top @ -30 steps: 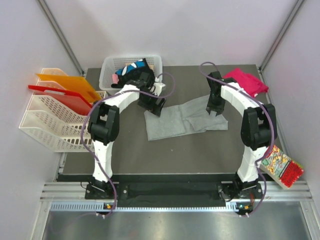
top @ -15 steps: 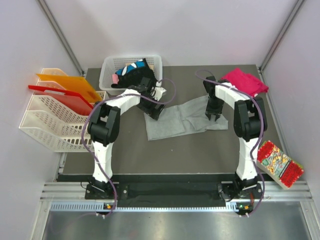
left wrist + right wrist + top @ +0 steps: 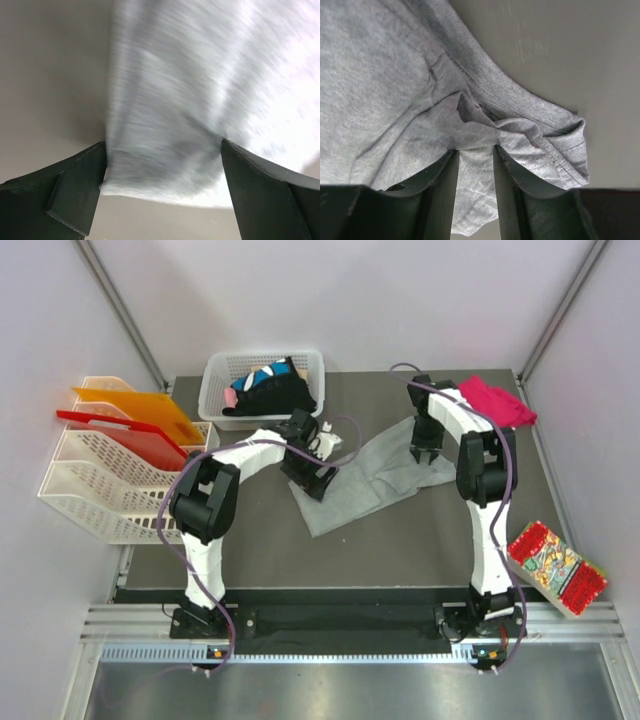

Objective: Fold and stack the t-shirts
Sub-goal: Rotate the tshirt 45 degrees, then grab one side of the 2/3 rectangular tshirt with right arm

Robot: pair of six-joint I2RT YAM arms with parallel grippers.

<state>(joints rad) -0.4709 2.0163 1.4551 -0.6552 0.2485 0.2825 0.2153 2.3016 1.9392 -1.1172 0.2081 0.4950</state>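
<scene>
The grey t-shirt (image 3: 372,476) lies crumpled in the middle of the surface (image 3: 250,545), with the right end effector (image 3: 475,154) partly open on the cloth and the left end effector (image 3: 163,150) wide apart, so a pull may slip the cloth free.

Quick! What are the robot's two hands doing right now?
Left gripper: open wide, fingers astride an edge of the grey t-shirt, not gripping.
Right gripper: partly open, fingertips apart on the grey t-shirt.
</scene>
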